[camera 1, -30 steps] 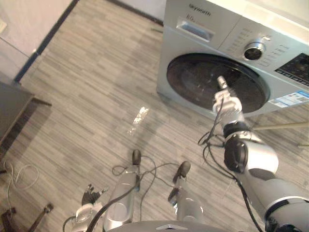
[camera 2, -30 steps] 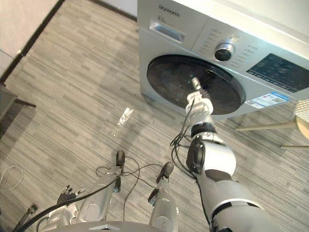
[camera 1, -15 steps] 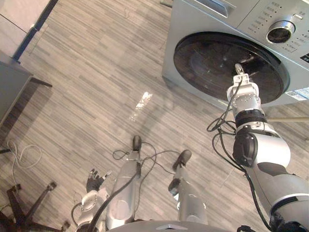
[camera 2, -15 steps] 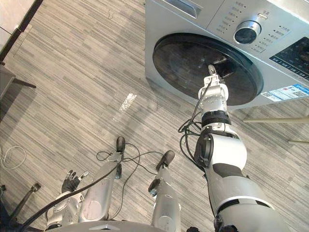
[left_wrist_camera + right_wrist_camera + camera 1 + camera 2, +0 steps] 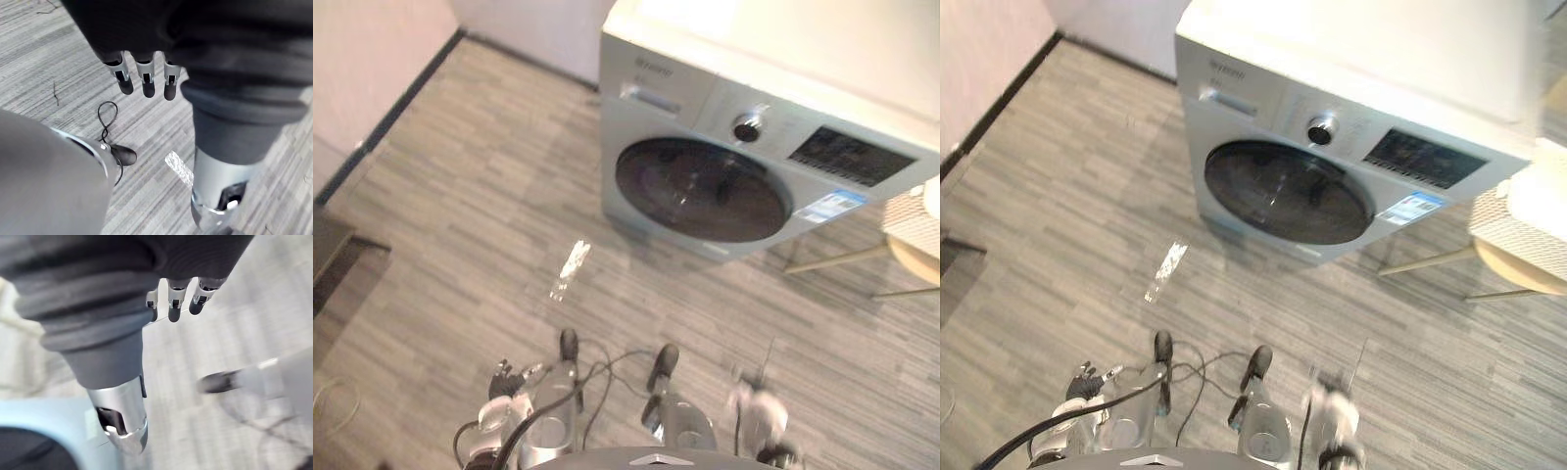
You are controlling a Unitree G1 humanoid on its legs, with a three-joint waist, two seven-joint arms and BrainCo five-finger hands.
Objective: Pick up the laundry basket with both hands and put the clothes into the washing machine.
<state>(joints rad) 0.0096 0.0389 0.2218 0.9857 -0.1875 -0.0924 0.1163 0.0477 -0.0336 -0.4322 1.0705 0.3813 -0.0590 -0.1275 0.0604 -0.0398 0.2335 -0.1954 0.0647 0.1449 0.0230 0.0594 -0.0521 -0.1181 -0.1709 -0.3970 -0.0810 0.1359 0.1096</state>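
The silver washing machine (image 5: pixel 744 127) stands ahead on the floor, and its round dark door (image 5: pixel 700 189) looks closed. My left hand (image 5: pixel 504 380) hangs low by my side, its fingers (image 5: pixel 144 81) straight and holding nothing. My right hand (image 5: pixel 1332 421) is down low on the right, well short of the machine, its fingers (image 5: pixel 173 303) straight and empty. A white mesh-sided thing (image 5: pixel 1518 225), perhaps the laundry basket, rests at the right edge on a round wooden seat (image 5: pixel 1528 269). I cannot see any clothes.
Grey wood-pattern floor (image 5: pixel 489 225) stretches between me and the machine. A wall with a dark skirting board (image 5: pixel 401 103) runs along the left. A dark piece of furniture (image 5: pixel 333 255) juts in at the left edge.
My right arm has come away from the washer door and dropped to my side. The camera has tilted, so more of the machine and the seat shows. The left hand stays low.
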